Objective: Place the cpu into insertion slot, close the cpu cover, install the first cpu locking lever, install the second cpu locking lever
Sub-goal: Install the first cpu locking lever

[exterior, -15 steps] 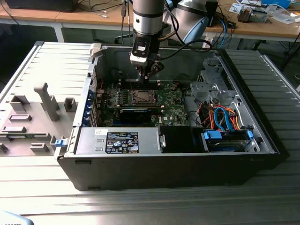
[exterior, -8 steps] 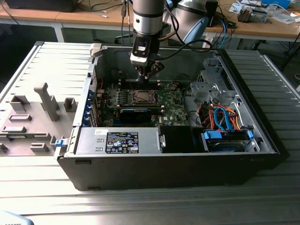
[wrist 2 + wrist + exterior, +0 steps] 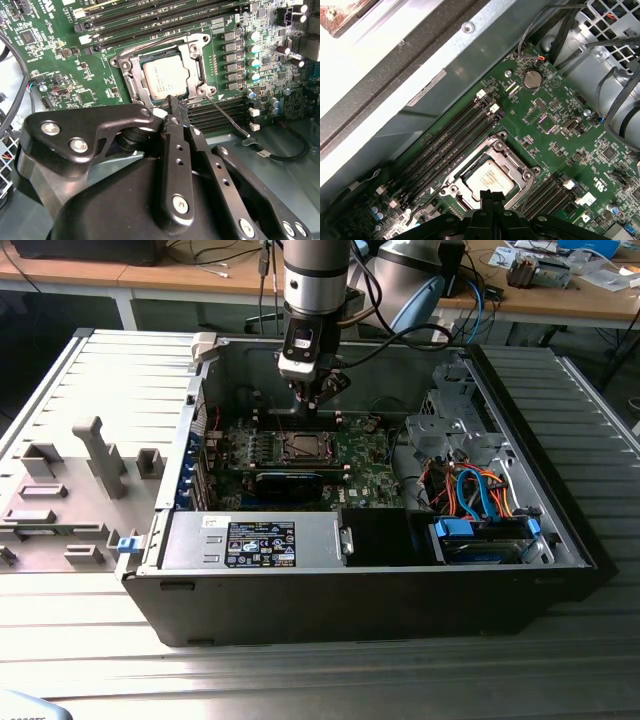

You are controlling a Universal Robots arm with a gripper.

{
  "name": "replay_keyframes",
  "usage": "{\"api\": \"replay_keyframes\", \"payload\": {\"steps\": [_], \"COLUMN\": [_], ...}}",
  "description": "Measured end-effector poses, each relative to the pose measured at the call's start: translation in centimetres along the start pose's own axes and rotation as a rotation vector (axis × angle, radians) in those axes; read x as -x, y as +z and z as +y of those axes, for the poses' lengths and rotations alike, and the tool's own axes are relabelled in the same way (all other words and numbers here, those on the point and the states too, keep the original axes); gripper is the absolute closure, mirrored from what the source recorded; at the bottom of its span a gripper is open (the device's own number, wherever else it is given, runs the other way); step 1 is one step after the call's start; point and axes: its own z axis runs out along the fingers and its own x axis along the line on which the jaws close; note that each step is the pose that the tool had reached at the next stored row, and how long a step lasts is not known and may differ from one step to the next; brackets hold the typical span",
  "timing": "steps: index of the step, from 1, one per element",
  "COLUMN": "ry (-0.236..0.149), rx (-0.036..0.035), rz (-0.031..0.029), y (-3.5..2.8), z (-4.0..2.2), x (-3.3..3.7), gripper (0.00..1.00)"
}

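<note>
The fingers [image 3: 176,102] are drawn together with nothing between them. They hover directly above the socket edge on the green motherboard [image 3: 370,455], inside the computer case [image 3: 350,600] that lies on the ribbed metal surface [image 3: 400,670]. The cpu [image 3: 165,77] sits in the socket, silver-grey top facing up, just beyond the fingertips in both wrist views. The cpu cover [image 3: 196,67] lies flat around it and frames the chip's top. In the second wrist view, one thin wire locking lever [image 3: 227,115] angles away from the socket corner, its hooked end near the memory slots.
</note>
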Motion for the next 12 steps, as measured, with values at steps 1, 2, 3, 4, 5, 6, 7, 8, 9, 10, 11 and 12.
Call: {"api": "replay_keyframes", "payload": {"steps": [1, 2, 3, 4, 5, 6, 7, 8, 9, 10, 11, 12], "ry": [-0.001, -0.003, -0.004, -0.005, -0.006, -0.006, -0.007, -0.008, -0.009, -0.009, -0.010, -0.010], "rx": [0.0001, 0.0001, 0.0002, 0.0002, 0.0002, 0.0002, 0.0002, 0.0003, 0.0002, 0.0002, 0.0002, 0.0003], "rz": [0.0000, 0.0000, 0.0000, 0.0000, 0.0000, 0.0000, 0.0000, 0.0000, 0.0000, 0.0000, 0.0000, 0.0000], "y": [0.00, 0.00, 0.00, 0.00, 0.00, 0.00, 0.00, 0.00, 0.00, 0.00, 0.00, 0.00], "z": [0.00, 0.00, 0.00, 0.00, 0.00, 0.00, 0.00, 0.00, 0.00, 0.00, 0.00, 0.00], "x": [0.00, 0.00, 0.00, 0.00, 0.00, 0.00, 0.00, 0.00, 0.00, 0.00, 0.00, 0.00], "gripper": [0.89, 0.89, 0.89, 0.89, 0.89, 0.89, 0.89, 0.89, 0.89, 0.89, 0.89, 0.89]}}
